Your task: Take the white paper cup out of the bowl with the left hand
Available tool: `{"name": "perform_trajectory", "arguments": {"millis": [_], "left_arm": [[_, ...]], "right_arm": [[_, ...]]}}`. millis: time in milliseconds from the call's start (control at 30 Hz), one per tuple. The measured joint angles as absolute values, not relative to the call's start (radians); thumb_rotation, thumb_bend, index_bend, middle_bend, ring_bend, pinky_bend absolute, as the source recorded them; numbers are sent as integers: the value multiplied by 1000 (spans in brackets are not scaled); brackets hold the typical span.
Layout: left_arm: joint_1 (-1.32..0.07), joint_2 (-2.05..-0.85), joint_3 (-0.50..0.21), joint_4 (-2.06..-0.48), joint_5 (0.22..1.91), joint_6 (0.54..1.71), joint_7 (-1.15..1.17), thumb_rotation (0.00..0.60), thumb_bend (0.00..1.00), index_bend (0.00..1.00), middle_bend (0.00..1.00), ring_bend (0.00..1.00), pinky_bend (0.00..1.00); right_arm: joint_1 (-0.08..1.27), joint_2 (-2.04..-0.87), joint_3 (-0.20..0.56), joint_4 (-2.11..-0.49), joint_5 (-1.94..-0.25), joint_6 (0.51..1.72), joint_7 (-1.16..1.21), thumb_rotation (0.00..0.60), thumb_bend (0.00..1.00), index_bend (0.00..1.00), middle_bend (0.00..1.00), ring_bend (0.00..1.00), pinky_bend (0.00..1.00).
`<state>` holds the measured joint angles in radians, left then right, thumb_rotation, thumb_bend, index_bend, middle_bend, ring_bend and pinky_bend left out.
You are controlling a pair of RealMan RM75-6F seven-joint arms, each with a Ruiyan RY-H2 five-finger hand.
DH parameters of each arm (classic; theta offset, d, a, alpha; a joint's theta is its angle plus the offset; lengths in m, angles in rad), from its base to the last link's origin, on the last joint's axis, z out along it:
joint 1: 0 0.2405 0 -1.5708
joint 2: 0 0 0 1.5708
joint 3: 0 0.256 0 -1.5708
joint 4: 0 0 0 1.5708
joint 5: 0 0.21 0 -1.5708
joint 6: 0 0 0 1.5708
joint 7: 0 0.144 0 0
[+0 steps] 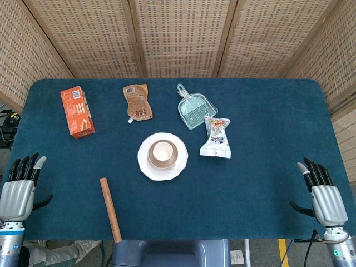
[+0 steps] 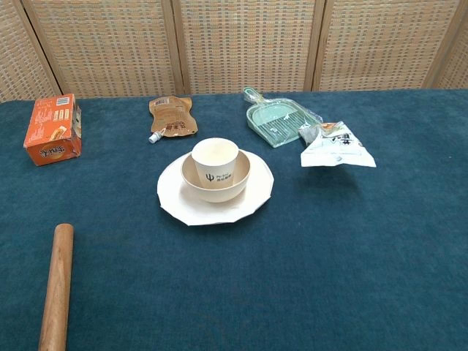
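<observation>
A white paper cup [image 1: 162, 150] [image 2: 215, 164] stands upright inside a beige bowl [image 1: 163, 164] [image 2: 238, 186], and the bowl sits on a white plate [image 1: 147, 167] [image 2: 179, 205] in the middle of the blue table. My left hand [image 1: 19, 186] rests at the table's near left edge, fingers straight and apart, holding nothing, far from the cup. At the near right edge my right hand [image 1: 322, 192] lies the same way, empty. Neither hand appears in the chest view.
An orange box [image 1: 77, 110] [image 2: 53, 129] lies far left, a brown pouch [image 1: 136, 101] [image 2: 172, 117] behind the plate, a green dustpan [image 1: 194, 107] [image 2: 279, 119] and a snack bag [image 1: 216, 137] [image 2: 336, 145] to the right. A wooden stick [image 1: 110, 208] [image 2: 57, 285] lies near front left.
</observation>
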<state>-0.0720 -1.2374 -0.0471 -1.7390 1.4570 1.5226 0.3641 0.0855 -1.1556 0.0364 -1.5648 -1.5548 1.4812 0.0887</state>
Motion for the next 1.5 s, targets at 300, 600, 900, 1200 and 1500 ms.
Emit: {"name": "perform_trajectory", "arguments": {"millis": [300, 600, 900, 1200, 1500], "left_arm": [[-73, -1238, -49, -1742, 1457, 1523, 367, 600, 33, 0, 0, 0, 0], [-133, -1236, -89, -1763, 1410, 1441, 394, 600, 38, 0, 0, 0, 0], [-326, -1248, -206, -1807, 1297, 1237, 480, 600, 62, 9, 0, 0, 0], [-546, -1324, -296, -1779, 1047, 1044, 632, 600, 65, 76, 0, 0, 0], [-870, -1491, -332, -1616, 692, 884, 823, 600, 106, 203, 0, 0, 0]], "right_arm": [[86, -1156, 35, -1561, -1551, 1475, 96, 600, 126, 0, 0, 0, 0], [93, -1152, 57, -1555, -1518, 1466, 108, 600, 126, 0, 0, 0, 0], [101, -1150, 74, -1551, -1489, 1450, 104, 600, 126, 0, 0, 0, 0], [116, -1153, 87, -1525, -1441, 1400, 120, 600, 126, 0, 0, 0, 0], [132, -1155, 103, -1474, -1380, 1334, 172, 600, 126, 0, 0, 0, 0]]}}
